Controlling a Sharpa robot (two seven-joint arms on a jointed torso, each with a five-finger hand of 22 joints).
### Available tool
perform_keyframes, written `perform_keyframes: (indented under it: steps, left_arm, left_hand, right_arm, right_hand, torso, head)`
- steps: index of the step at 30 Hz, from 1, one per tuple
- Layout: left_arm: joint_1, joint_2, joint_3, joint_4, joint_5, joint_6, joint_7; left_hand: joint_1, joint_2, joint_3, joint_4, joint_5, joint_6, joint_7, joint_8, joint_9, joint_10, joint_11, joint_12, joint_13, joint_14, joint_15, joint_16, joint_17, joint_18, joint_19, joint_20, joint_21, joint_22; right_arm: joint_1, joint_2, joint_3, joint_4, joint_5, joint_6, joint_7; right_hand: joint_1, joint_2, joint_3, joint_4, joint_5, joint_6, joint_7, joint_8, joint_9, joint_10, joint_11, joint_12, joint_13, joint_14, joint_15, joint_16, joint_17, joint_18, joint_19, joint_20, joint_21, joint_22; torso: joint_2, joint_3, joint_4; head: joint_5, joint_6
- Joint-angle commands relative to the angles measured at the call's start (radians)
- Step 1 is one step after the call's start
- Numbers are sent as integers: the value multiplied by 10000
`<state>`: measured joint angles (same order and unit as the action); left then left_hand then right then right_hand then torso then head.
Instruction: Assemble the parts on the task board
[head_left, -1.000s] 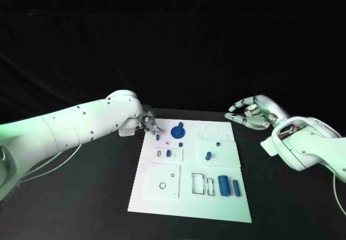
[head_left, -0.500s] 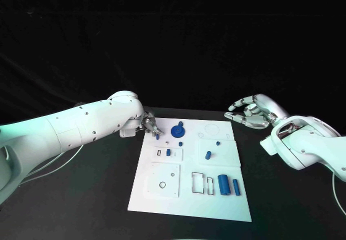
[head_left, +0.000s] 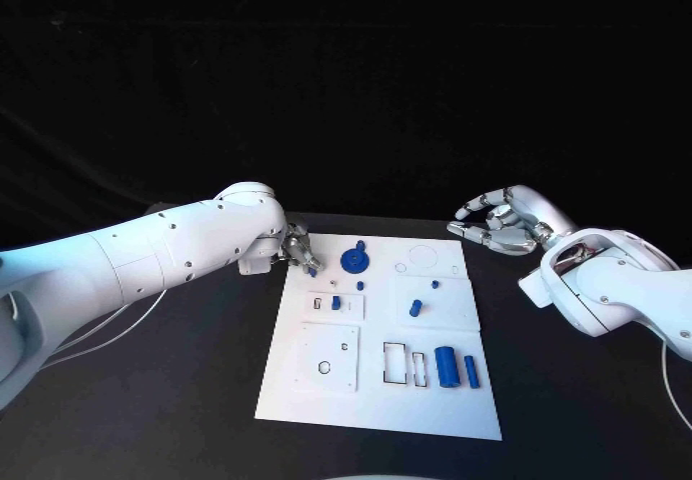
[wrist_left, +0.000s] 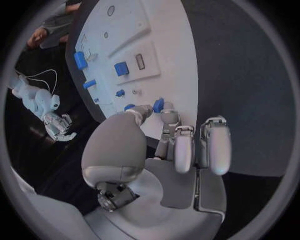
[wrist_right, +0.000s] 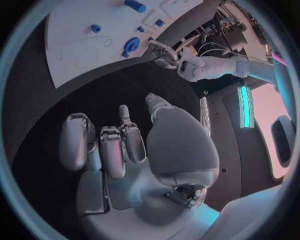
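1. Closing thumb and fingertip around a small blue part (wrist_left: 159, 104), the left hand (head_left: 299, 249) sits at the far left corner of the task board (head_left: 378, 415), the part still resting on the board near its left edge.
2. Held up off the table, the right hand (head_left: 502, 222) is beyond the board's far right corner, fingers curled inward with nothing in them.
3. On the board's far side, just right of the left hand, lies a blue disc-shaped part (head_left: 355, 263) with a smaller blue piece touching its far edge.
4. Toward the middle, a small blue block (head_left: 336, 302) sits on the left raised plate and a blue peg (head_left: 415, 307) stands on the right one.
5. Near the right edge, two blue cylinders (head_left: 447, 369) lie side by side next to a pair of narrow rectangular slots (head_left: 402, 366).
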<state>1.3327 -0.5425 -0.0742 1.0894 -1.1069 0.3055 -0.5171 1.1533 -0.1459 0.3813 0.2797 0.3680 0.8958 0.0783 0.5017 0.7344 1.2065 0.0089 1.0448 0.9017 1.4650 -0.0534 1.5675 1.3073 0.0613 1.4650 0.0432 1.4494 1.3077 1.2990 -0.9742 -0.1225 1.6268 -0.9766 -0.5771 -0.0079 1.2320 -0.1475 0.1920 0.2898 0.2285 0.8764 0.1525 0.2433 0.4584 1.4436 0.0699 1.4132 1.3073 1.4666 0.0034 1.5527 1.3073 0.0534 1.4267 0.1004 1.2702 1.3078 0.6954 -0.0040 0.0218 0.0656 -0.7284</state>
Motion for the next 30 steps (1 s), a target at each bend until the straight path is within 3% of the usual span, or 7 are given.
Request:
perform_keyframes:
  steps: [1, 6, 12, 19, 30]
  left_arm:
    - [-5, 30, 2, -2, 283, -135, 46]
    - [-8, 12, 3, -4, 686, -474, 81]
    - [-10, -111, 13, 114, 1441, -688, 94]
    - [-8, -496, 21, 600, 2053, -721, 67]
    - [-46, -1402, 16, 2081, 2284, -1175, 81]
  left_hand:
    - [573, 237, 370, -186, 16, 70, -51, 46, 14, 42, -102, 18, -11, 1058, -99, 33, 2635, -108, 93, -58, 53, 209]
    - [1532, 469, 1316, -739, 8, -18, -82, 318, 222, 83, -147, 23, -8, 1058, -143, 33, 2635, -111, 89, -110, 55, 223]
    - [1515, 306, 2472, -1008, -19, -182, -80, 851, 693, 250, -143, 161, 96, 1055, -138, 27, 2624, -113, 87, -92, 57, 240]
    - [1339, 208, 2853, -1102, -25, -224, -99, 1047, 847, 380, -162, 333, 257, 1039, -152, -2, 2573, -111, 84, -94, 53, 239]
    - [1048, 49, 3262, -1247, -3, -211, -163, 1301, 1008, 621, -221, 649, 553, 1014, -202, -50, 2487, -114, 98, -142, 63, 267]
  right_arm:
    - [0, 14, 1, -4, -112, 108, 75]
    - [0, 19, 1, -19, -110, 113, 77]
    - [-1, 21, 1, -45, -109, 133, 71]
    - [-2, 10, 1, -74, -109, 163, 53]
    - [-9, 3, -5, -125, -109, 217, 37]
  right_hand:
    - [42, 24, -52, -35, 62, -36, -39, 59, 11, -30, -35, -37, 1086, 879, -91, -66, 1936, 180, -59, -20, -46, 398]
    - [58, 32, -51, -36, 79, -31, -40, 65, 13, -27, -37, -33, 1090, 880, -92, -65, 1940, 181, -59, -21, -51, 397]
    - [71, 37, -51, -37, 94, -28, -41, 68, 14, -26, -39, -33, 1090, 876, -93, -70, 1924, 182, -61, -22, -57, 393]
    - [71, 37, -51, -37, 94, -28, -41, 68, 14, -26, -39, -33, 1090, 876, -93, -70, 1924, 182, -61, -22, -57, 393]
    - [84, 41, -56, -36, 111, -26, -42, 73, 16, -34, -40, -43, 1081, 874, -95, -74, 1914, 188, -73, -23, -83, 375]
  torso:
    - [-8, 2, 8]
    - [-8, -1, 9]
    - [-28, 0, 17]
    - [-48, 13, 42]
    - [-118, 8, 170]
  head:
    - [5, -17]
    - [-2, -22]
    - [2, -16]
    - [13, -9]
    - [-33, -99]
